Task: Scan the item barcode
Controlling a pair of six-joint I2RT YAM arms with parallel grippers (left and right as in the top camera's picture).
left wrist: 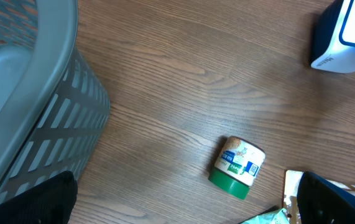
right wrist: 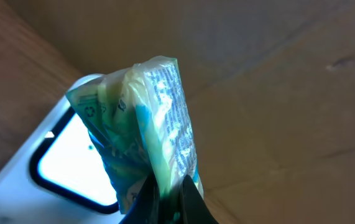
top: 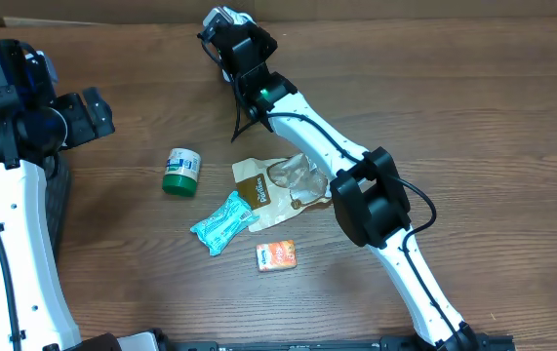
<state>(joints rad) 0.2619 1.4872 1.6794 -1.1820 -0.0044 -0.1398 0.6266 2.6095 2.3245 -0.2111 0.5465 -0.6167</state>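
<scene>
In the right wrist view my right gripper (right wrist: pixel 168 200) is shut on a green and white crinkled packet (right wrist: pixel 155 106). It holds the packet upright just in front of the white scanner (right wrist: pixel 15 180), whose window (right wrist: pixel 71 155) glows bright. From overhead the right gripper (top: pixel 231 37) sits at the table's far edge by the scanner (top: pixel 221 17), and the packet is hidden under it. My left gripper (top: pixel 91 115) hangs open and holds nothing at the left; its wrist view shows the scanner (left wrist: pixel 345 34) at top right.
On the table lie a green-lidded jar (top: pixel 181 171), a brown pouch (top: pixel 255 182) with a clear bag (top: pixel 299 175) on it, a teal packet (top: pixel 223 223) and a small orange packet (top: pixel 277 254). A grey slatted basket (left wrist: pixel 34 93) stands at the left.
</scene>
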